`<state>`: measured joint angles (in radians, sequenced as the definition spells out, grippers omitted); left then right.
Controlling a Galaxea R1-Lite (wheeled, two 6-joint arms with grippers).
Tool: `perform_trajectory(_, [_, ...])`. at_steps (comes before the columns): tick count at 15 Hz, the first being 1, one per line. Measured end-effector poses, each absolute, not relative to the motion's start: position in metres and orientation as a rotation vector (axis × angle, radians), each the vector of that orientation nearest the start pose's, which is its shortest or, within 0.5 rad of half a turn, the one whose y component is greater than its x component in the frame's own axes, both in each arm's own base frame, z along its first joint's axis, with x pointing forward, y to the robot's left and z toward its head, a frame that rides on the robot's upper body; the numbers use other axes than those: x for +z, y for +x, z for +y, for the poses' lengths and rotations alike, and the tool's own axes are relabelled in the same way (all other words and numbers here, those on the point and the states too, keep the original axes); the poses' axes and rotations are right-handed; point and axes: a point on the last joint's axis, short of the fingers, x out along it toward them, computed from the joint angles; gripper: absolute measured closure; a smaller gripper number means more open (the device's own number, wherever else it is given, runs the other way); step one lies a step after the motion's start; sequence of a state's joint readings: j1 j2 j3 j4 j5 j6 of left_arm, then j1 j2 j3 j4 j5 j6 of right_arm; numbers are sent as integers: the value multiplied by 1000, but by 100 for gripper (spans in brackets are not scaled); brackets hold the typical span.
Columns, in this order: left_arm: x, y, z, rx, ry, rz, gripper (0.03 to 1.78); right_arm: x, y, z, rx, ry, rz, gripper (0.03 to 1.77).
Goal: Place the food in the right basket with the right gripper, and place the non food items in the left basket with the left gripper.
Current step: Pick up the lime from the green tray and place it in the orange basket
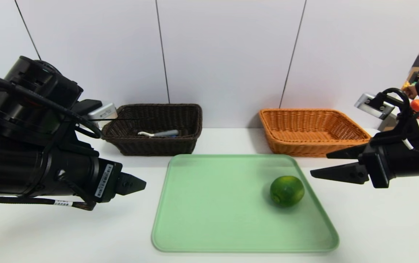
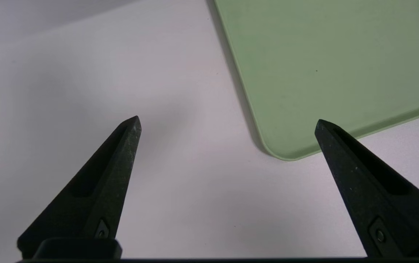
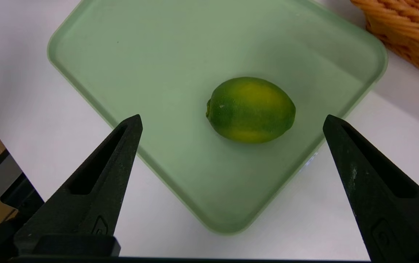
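two baskets [image 1: 154, 128] [image 1: 311, 129] against white wall [image 1: 227, 54], green tray [image 1: 209, 226] on white table [image 1: 377, 226]

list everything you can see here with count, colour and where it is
lime: 1, green with yellowish patches, on the right part of the tray
tray: 1, pale green, centre of the table, holding only the lime
left basket: 1, dark brown wicker, far left of the table by the wall
peeler: 1, white with grey handle, inside the left basket
marker pen: 1, blue cap just showing, inside the left basket beside the peeler
right basket: 1, orange-tan wicker, far right, nothing visible in it
table: 1, white
left gripper: 1, black, open, above bare table left of the tray
right gripper: 1, black, open, right of the tray, pointing at the lime
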<state>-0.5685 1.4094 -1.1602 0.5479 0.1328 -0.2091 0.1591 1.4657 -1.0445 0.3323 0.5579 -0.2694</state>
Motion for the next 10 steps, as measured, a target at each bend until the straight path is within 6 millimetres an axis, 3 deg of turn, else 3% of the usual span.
perform_trajectory(6, [252,183,-116,-336,90,791,12,239,247,61,631,-6,805,9])
perform_trajectory(10, [251,184,-119,-341,95,796,12,242,249,87,508,104,898,9])
